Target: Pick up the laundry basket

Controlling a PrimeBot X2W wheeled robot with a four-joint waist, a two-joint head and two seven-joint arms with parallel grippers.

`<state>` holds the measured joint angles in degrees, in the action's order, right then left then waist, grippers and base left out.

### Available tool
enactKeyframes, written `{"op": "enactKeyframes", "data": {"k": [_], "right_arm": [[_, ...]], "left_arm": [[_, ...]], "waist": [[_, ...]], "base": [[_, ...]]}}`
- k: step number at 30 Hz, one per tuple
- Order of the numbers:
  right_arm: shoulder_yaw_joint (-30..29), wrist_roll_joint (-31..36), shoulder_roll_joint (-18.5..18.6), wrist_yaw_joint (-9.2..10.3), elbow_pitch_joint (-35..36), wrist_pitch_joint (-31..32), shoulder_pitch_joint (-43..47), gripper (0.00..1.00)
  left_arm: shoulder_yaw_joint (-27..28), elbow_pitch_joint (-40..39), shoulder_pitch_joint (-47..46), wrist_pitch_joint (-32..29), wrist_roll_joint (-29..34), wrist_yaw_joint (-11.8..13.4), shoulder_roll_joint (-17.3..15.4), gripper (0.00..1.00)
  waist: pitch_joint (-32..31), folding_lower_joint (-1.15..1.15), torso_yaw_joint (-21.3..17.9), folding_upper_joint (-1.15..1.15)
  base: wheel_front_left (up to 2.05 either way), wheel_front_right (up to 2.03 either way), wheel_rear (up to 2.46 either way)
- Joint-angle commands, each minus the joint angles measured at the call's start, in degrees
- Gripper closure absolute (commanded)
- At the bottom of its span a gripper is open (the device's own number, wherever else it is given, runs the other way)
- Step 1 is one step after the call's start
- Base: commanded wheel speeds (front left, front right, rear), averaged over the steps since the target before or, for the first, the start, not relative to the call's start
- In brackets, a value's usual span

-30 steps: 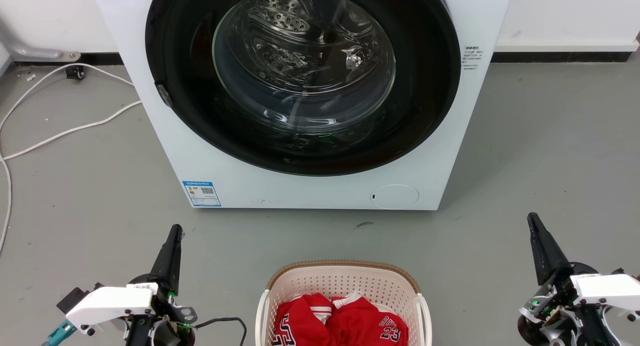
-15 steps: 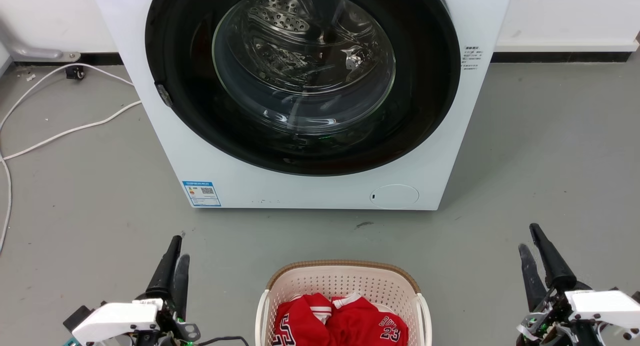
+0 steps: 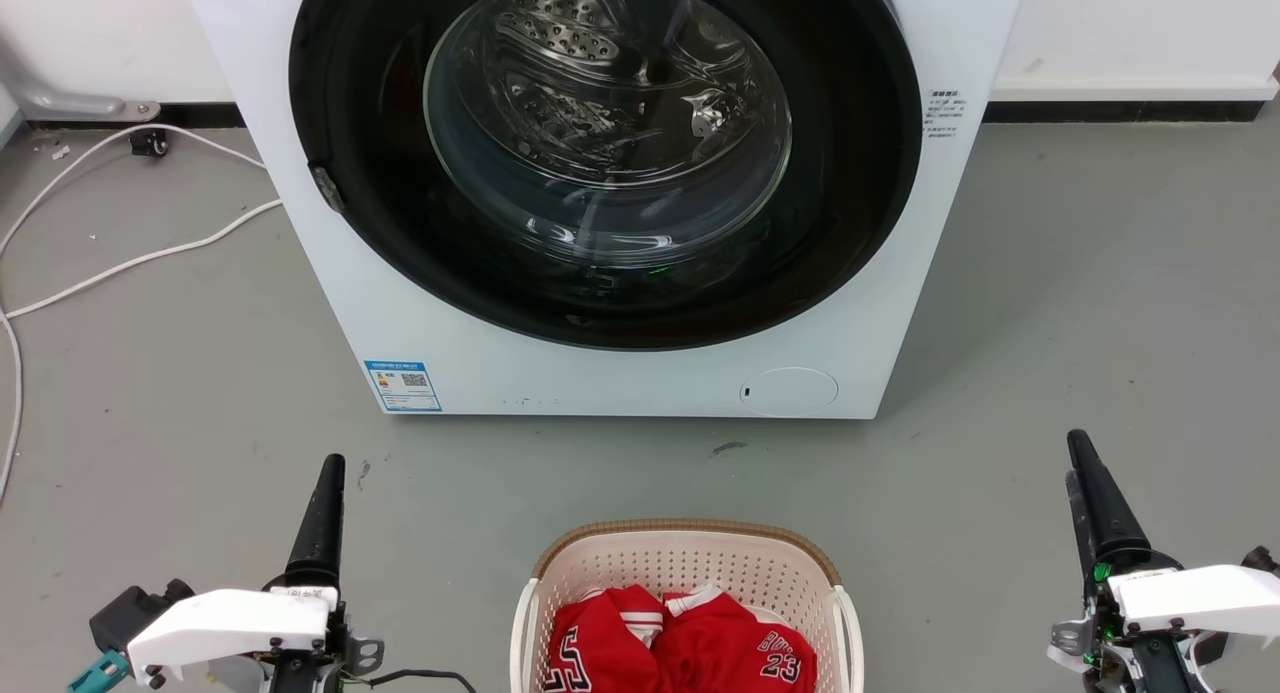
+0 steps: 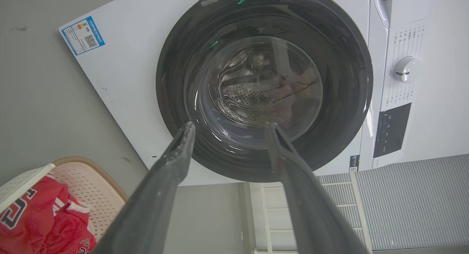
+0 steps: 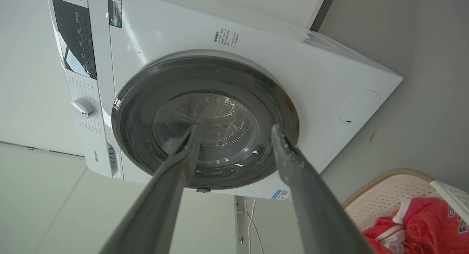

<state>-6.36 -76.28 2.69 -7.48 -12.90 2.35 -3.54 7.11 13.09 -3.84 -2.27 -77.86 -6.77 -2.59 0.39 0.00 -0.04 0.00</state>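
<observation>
— So, starting left of the washing machine (image 3: 620, 388), what edges the floor there?

— White cables (image 3: 130, 263) trail over the grey floor (image 3: 150, 393) on that side of the machine and run back towards the dark skirting (image 3: 205, 118) at the wall.

— And the left gripper?

— The left gripper (image 3: 330, 470) hovers in front of the machine, just left of its left corner, pointing at it. In the wrist view its two fingers (image 4: 163, 180) stand apart with a fair gap between the tips, and they hold nothing.

— What lies straight in front of the machine?

— A band of floor with one small dark mark (image 3: 728, 449), then the laundry basket (image 3: 688, 525). It sits centred before the machine's round door (image 3: 600, 153) and apart from the machine. The bottom edge of the head view cuts off its near half.

— How does the basket look?

— It has rounded corners and cream walls full of small holes. A brown woven-look rim runs along the side nearest the machine, and there is a white handle (image 3: 521, 623) on each flank. Red clothing (image 3: 690, 643) with white and black lettering lies crumpled inside, and the number 23 shows on it.

— Any room beside it?

— Floor shows on both flanks, between the basket and each gripper. Neither gripper touches it.

— And right of the machine?

— Grey floor reaches back to the skirting. The right gripper (image 3: 1076, 453) hovers in front of the machine, well out past its right corner. Its wrist view shows the fingers likewise parted and gripping nothing.
</observation>
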Motion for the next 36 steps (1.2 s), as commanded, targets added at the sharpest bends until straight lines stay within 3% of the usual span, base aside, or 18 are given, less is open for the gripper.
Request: {"op": "enactKeyframes", "data": {"k": [1, 18, 36], "right_arm": [[0.11, 3.26, 0.13, -0.01, 1.78, -0.72, -0.46, 0.0], [1.94, 25.78, 0.17, -0.01, 4.38, -4.68, 1.53, 0.0], [2.58, 40.88, 0.2, -0.02, 5.79, -8.01, 2.95, 0.0]], "left_arm": [[0.01, -1.63, -0.47, 0.69, 3.18, 0.27, -0.2, 0.0], [-1.44, -3.56, 1.2, 4.65, 22.93, 2.05, -0.24, 0.0], [-2.46, -4.13, 2.59, 7.91, 37.31, 2.12, -0.6, 0.0]], "waist": [[0.02, 0.0, -0.01, 0.0], [0.01, 0.0, 0.07, 0.0], [-0.16, 0.0, 0.08, 0.0]], "base": [[0.0, 0.0, 0.0], [0.0, 0.0, 0.0], [0.0, 0.0, 0.0]]}}
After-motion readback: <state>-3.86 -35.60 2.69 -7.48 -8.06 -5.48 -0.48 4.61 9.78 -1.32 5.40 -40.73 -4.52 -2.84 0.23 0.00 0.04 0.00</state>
